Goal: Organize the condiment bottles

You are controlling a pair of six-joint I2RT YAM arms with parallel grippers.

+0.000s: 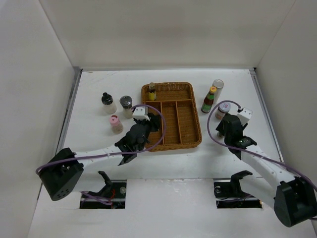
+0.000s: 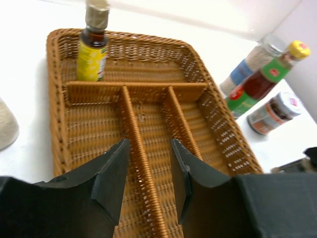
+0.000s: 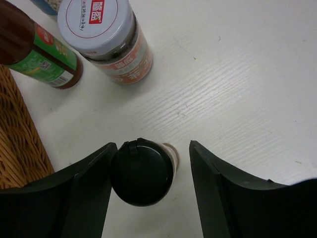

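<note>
The brown wicker tray (image 1: 195, 141) lies mid-table with one small dark yellow-labelled bottle (image 1: 152, 91) (image 2: 92, 52) upright in its back-left compartment. My left gripper (image 1: 147, 126) (image 2: 149, 142) hovers over the tray's near left part, open, with only a divider showing between its fingers. My right gripper (image 1: 229, 130) (image 3: 152, 146) stands open around a black-capped bottle (image 3: 142, 172) on the table right of the tray. Its left finger touches the cap and the right finger stands apart. Behind it are a white-lidded jar (image 3: 101, 37) (image 1: 224, 109), a green yellow-capped bottle (image 1: 209, 99) and a tall white cylinder (image 1: 216, 90).
Left of the tray stand a black-capped white bottle (image 1: 108, 103), a dark-lidded glass jar (image 1: 127, 106) and a pink-lidded bottle (image 1: 116, 124). White walls close the table on three sides. The tray's right rim (image 3: 20, 148) is close to my right gripper's left finger.
</note>
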